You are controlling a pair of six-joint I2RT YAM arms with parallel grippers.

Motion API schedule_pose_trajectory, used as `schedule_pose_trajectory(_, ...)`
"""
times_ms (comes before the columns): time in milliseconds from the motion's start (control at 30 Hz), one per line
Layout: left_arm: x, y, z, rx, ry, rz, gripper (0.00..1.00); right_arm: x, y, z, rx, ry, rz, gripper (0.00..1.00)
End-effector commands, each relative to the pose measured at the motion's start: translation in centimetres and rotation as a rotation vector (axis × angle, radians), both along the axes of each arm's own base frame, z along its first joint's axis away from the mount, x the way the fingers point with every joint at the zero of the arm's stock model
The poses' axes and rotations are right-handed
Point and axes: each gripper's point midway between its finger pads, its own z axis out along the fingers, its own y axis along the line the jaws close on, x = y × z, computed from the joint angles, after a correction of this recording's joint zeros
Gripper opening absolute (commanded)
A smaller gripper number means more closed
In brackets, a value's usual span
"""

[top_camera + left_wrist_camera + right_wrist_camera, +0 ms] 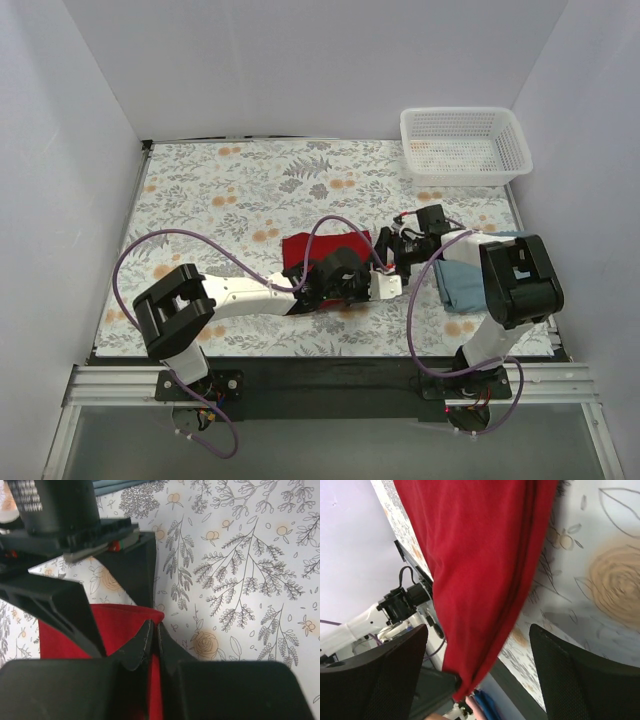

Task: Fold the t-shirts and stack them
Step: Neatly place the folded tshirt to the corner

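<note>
There is one red t-shirt [298, 252] and one blue-grey t-shirt [460, 287], so two shirts. There is one white basket [465, 172] and one flowery table [220, 190]. There are two robot arms, a left arm [250, 292] and a right arm [515, 285].

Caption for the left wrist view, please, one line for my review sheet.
Left claw pinched shut on the edge of the red t-shirt, floral tablecloth beyond.

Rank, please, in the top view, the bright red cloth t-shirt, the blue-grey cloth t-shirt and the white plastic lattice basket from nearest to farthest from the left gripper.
1. The bright red cloth t-shirt: mid-table, its edge pinched in the shut left gripper.
2. The blue-grey cloth t-shirt: off to the right, near the front edge.
3. The white plastic lattice basket: back right corner, clearly farthest.
</note>
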Motion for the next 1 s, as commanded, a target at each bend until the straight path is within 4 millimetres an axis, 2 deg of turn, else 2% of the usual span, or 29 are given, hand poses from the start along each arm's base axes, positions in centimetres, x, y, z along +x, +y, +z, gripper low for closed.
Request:
schedule_pose_trajectory(0, -0.6, -0.5, 3.0, -0.064, 0.010, -0.028, 0.00, 1.3, 2.1, 0.4, 0.042, 0.030, -0.029, 0.83)
schedule_pose_trajectory(133, -1.2, -0.5, 3.6, -0.078, 0.023, -0.054, 0.00, 2.5, 2.8, -0.3, 0.040, 0.046, -0.018, 0.67)
schedule_pose_trajectory(267, -1.4, 0.0, 3.5, -0.072, 0.013, -0.058, 0.00, 2.3, 3.1, -1.6, 0.040, 0.074, 0.007, 0.51)
schedule_pose_trajectory(433, -1.8, 0.3, 3.5, -0.075, 0.028, -0.062, 0.00, 2.7, 3.4, -3.2, 0.000, 0.065, 0.018, 0.43)
schedule_pose_trajectory(600, -1.9, 0.4, 3.5, -0.073, 0.036, -0.063, 0.00, 3.9, 4.2, -3.6, -0.018, 0.038, 0.011, 0.40)
schedule_pose_trajectory(633, -1.9, 0.4, 3.5, -0.072, 0.036, -0.062, 0.00, 4.1, 4.3, -3.7, -0.018, 0.037, 0.010, 0.35)
schedule_pose_trajectory(733, -1.6, 0.4, 3.7, -0.064, 0.033, -0.042, 0.00, 4.3, 4.5, -2.8, 0.001, -0.004, 0.035, 0.07)
schedule_pose_trajectory(767, -1.4, 0.6, 4.0, -0.068, 0.049, -0.012, 0.11, 4.4, 4.5, -2.3, 0.007, -0.031, 0.046, 0.01)
schedule_pose_trajectory(800, -0.9, 0.9, 4.4, -0.070, 0.043, 0.027, 0.17, 4.5, 4.3, -1.8, -0.001, -0.058, 0.062, 0.01)
schedule_pose_trajectory(833, -0.6, 1.0, 5.2, -0.079, 0.043, 0.048, 0.23, 3.6, 3.9, -1.5, -0.033, -0.032, 0.088, 0.01)
schedule_pose_trajectory(867, -0.8, 1.8, 4.9, -0.052, 0.070, 0.067, 0.28, 4.5, 3.6, 0.1, -0.051, -0.173, 0.171, 0.01)
schedule_pose_trajectory(900, -0.8, 2.5, 6.3, -0.079, 0.087, 0.094, 0.36, 4.7, 3.0, 0.4, -0.101, -0.216, 0.205, 0.01)
schedule_pose_trajectory(933, -0.9, 3.0, 6.8, -0.079, 0.102, 0.107, 0.41, 2.9, 1.8, 0.9, -0.162, -0.183, 0.266, 0.01)
schedule_pose_trajectory(967, -1.3, 4.2, 6.5, -0.044, 0.124, 0.119, 0.51, 3.5, 1.1, 1.5, -0.207, -0.279, 0.326, 0.01)
